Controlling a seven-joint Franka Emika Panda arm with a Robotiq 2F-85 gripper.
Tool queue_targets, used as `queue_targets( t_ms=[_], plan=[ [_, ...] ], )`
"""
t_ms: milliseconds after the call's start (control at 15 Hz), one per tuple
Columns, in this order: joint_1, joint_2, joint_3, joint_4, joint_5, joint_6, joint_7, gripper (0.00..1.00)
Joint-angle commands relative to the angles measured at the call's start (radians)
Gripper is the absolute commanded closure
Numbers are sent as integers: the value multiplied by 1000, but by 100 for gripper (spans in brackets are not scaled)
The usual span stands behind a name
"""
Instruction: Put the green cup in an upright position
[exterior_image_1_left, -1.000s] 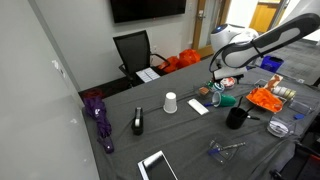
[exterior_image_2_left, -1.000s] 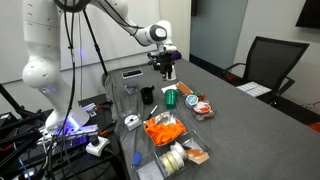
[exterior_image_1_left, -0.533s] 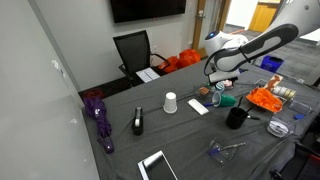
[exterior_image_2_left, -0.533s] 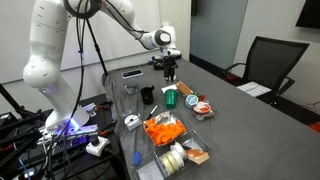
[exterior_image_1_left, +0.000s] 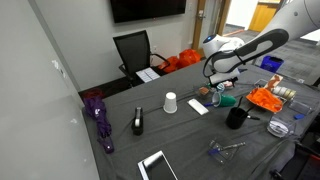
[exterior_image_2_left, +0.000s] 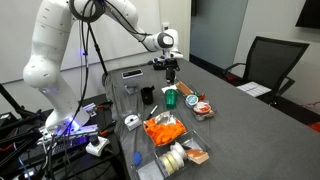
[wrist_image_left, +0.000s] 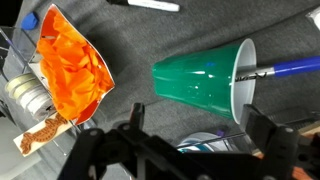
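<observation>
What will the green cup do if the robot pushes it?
The cup lies on its side and is tapered, so it would probably roll in a curve, not straight. It looks like thin plastic, so it is likely light and easy to scoot. Its shiny wall might slip when squeezed.

Wrist view: the green cup (wrist_image_left: 200, 80) lies on its side on the gray table (wrist_image_left: 130, 35), with bare surface along its upper side. A blue pen (wrist_image_left: 285, 69) crowds its mouth, and an orange snack bag (wrist_image_left: 70, 75) lies near its base. A black mug (exterior_image_1_left: 236, 117) stands close by. The gripper (wrist_image_left: 198, 128) hangs clear above the cup, its jaws spread wide.
</observation>
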Motion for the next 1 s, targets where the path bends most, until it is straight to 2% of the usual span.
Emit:
queue_targets(
  t_ms=[0,467,933],
  plan=[
    [18,55,-18,70,32,-75,-74,0],
    [13,93,-13,95,84,-37,-128,0],
    [44,126,-50,111,47,-62,-117,0]
  ],
)
